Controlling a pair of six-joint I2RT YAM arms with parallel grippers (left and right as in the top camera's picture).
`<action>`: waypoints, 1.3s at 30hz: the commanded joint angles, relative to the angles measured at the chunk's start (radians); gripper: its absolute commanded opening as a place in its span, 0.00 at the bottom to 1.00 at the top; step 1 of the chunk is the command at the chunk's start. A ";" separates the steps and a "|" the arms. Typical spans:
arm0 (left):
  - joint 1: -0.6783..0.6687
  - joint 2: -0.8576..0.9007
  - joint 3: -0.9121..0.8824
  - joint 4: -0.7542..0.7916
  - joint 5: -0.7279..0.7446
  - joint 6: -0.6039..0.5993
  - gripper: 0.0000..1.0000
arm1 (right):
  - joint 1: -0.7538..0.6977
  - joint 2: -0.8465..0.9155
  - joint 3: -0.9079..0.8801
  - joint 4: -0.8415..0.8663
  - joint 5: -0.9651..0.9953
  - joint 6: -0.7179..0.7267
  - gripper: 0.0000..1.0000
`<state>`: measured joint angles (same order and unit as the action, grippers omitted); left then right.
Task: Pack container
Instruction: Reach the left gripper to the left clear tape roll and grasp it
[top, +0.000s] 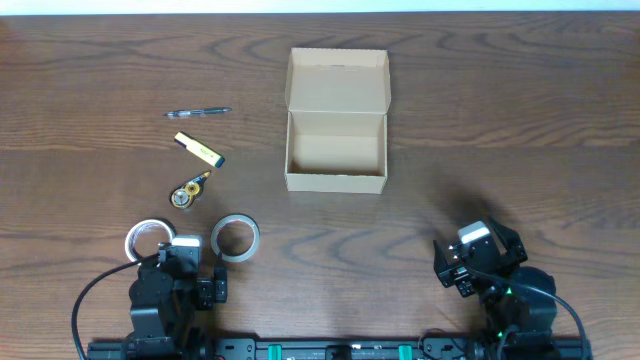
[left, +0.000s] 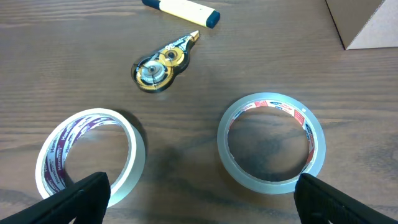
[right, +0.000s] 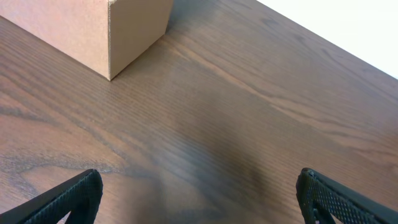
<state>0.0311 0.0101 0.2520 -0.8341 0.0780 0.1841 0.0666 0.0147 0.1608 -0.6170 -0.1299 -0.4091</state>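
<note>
Two claws sit along the near edge of a dark wood-grain counter (top: 520, 120), seen from overhead and from each wrist.

Left claw (left: 200, 200): fingers spread wide, pinching nothing, low over the counter at the near left.

Right claw (right: 202, 199): likewise spread wide and pinching nothing, at the near right.

Container (top: 335, 182): a light-tan cardboard box standing upright near the middle of the counter, slightly toward the far side. Its hinged lid is thrown back toward the far edge, so the cavity faces up. It is well apart from both claws. The right wrist view shows only one lower corner of it, at the upper left.

Five loose items lie to the left of the container, well apart from it:
- Pen (top: 198, 112): farthest off, lying roughly crosswise.
- Yellow highlighter (top: 198, 149): nearer, with a dark blue cap, set at a slant.
- Correction-tape dispenser (top: 188, 190): nearer again, black and yellow, its tip pointing toward the highlighter.
- Two tape rolls: closest to the left claw, lying flat side by side without touching. The purple-printed roll (left: 53, 152) is on the left and the red-and-blue-printed roll (left: 267, 107) on the right, both just ahead of the spread fingers.
</note>
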 joint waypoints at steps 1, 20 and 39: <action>0.001 -0.006 -0.019 -0.051 -0.012 0.004 0.95 | -0.007 -0.009 -0.004 -0.004 0.010 0.012 0.99; 0.001 0.406 0.418 0.066 -0.004 -0.316 0.95 | -0.007 -0.009 -0.004 -0.004 0.010 0.012 0.99; 0.003 1.040 0.619 -0.039 -0.360 -1.006 0.95 | -0.007 -0.009 -0.004 -0.004 0.010 0.012 0.99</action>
<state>0.0311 1.0191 0.8375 -0.8474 -0.2230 -0.7166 0.0666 0.0124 0.1596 -0.6170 -0.1223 -0.4088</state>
